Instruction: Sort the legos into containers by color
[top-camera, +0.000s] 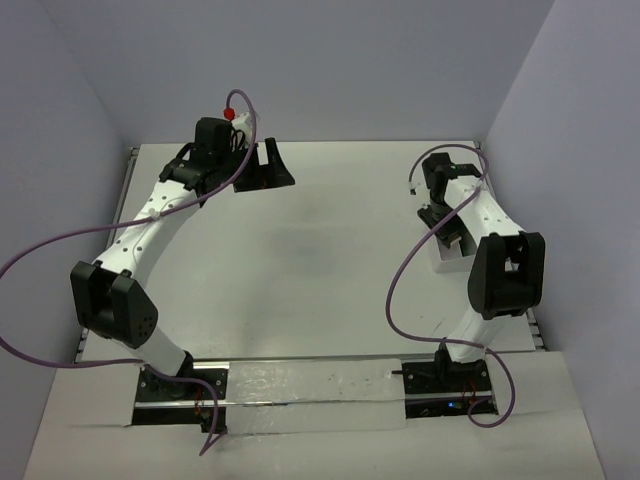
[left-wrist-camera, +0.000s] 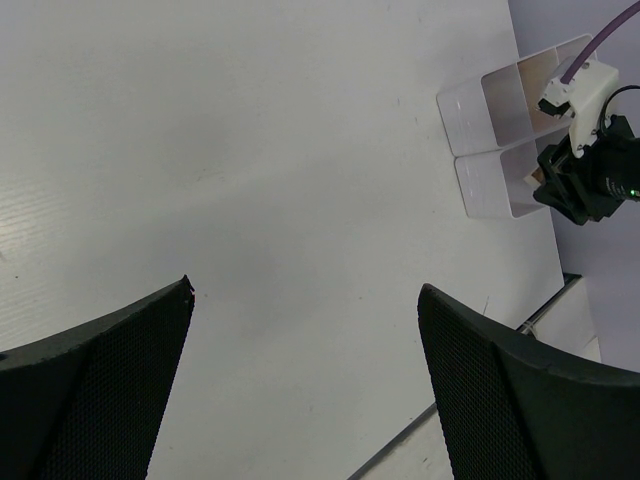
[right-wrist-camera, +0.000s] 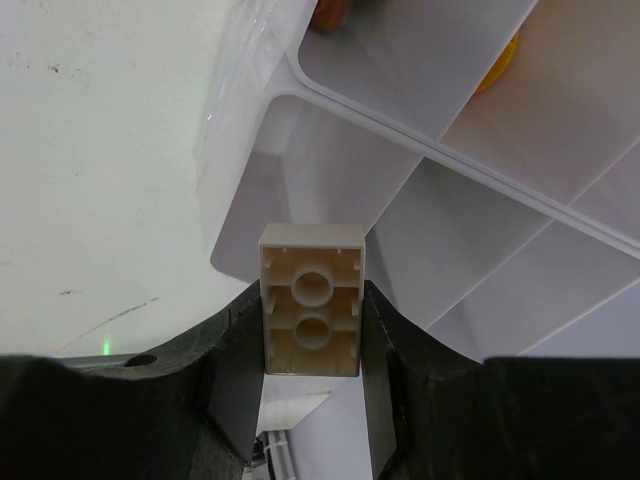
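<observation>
**White brick pinched in right gripper, above tray corner cell**

White brick (right-wrist-camera: 311, 290) sits hollow side to the wrist cam with two tubes showing. The right gripper (right-wrist-camera: 310, 312) is clamped on its two long flat sides. That looks like the right hold: parallel faces, pads square on, no visible tilt.

Handling guess: rigid, very light, slick plastic with a small contact patch. It could twist or squirt out if squeezed off-centre, but should fall straight once the jaws part.

Just beyond it is the tray (right-wrist-camera: 240, 130), and the brick hangs over the corner compartment (right-wrist-camera: 330, 170), which looks empty. A yellow lego (right-wrist-camera: 503, 68) lies in another cell. A brownish piece at the top edge is too cropped to call.

The tray walls are thin and it's probably light, so a finger nudge could shift it.

Left gripper (left-wrist-camera: 305, 288) is spread wide with nothing held, over bare table (left-wrist-camera: 250, 150), well away from the tray.
</observation>
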